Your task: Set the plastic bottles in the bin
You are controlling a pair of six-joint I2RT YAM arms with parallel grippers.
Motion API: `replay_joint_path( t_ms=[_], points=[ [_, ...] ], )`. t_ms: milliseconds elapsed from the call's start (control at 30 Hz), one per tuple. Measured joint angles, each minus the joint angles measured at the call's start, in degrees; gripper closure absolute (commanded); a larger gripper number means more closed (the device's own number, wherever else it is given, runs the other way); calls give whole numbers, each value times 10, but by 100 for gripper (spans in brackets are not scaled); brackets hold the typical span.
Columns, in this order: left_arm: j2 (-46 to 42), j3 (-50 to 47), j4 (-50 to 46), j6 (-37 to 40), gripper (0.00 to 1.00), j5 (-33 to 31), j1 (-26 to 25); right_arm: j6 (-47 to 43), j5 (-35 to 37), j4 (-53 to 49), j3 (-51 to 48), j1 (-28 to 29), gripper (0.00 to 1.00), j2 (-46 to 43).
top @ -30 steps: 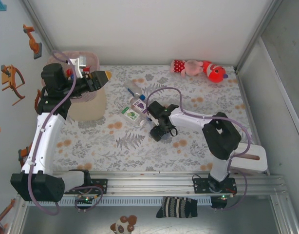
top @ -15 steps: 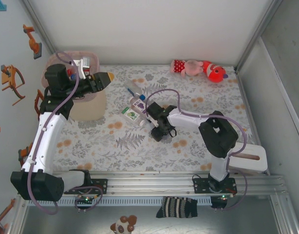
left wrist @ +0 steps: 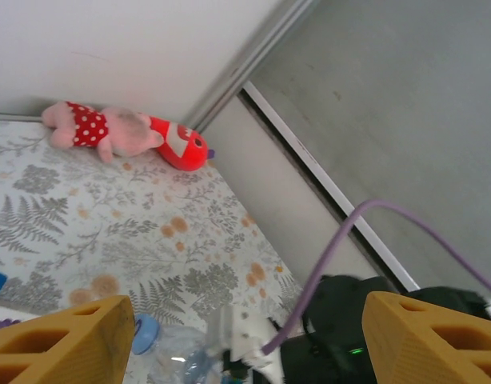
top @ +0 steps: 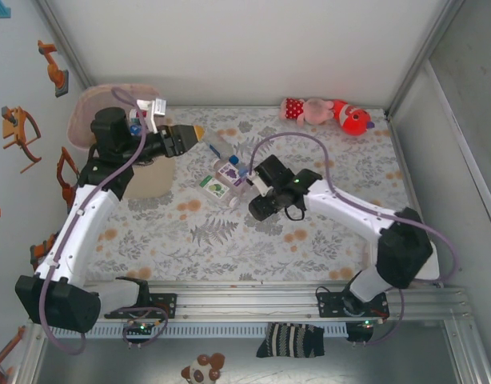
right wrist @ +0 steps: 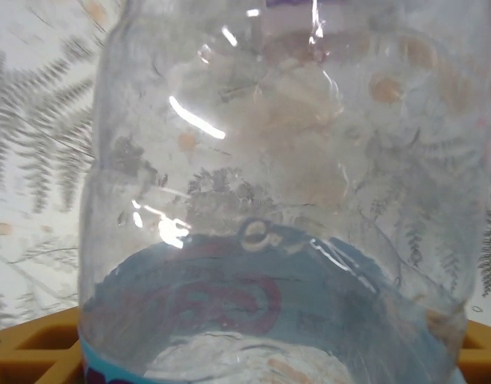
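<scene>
Jaws of the right gripper (right wrist: 261, 348) clasp a clear bottle (right wrist: 269, 200) to the right of the bin (top: 89, 100). On the left gripper (left wrist: 253, 336) they gape wide and empty, just right of the bin. Other bottles (top: 227, 172) lie on the counter (top: 325, 240); I judge much remains.

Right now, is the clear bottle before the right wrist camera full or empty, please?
Apparently empty: the fern-patterned cloth shows through the clear bottle, with no liquid line.
</scene>
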Motion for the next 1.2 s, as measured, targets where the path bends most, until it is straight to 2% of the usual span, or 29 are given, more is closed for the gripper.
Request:
replay_joint_path(
  t_ms=[233, 500, 900, 1067, 1200],
  points=[
    [-3, -10, 79, 6, 25, -8, -72, 21, -55, 26, 3, 0, 39, -135],
    [-24, -11, 189, 20, 26, -5, -148, 49, -141, 94, 3, 0, 40, -241],
    [1, 29, 249, 35, 31, -6, -245, 78, -239, 166, 2, 0, 41, -293],
    [24, 48, 252, 35, 40, -14, -260, 83, -244, 172, 2, -1, 42, -295],
    [42, 53, 254, 34, 40, -14, -271, 83, -255, 174, -1, -1, 42, -295]
  ],
)
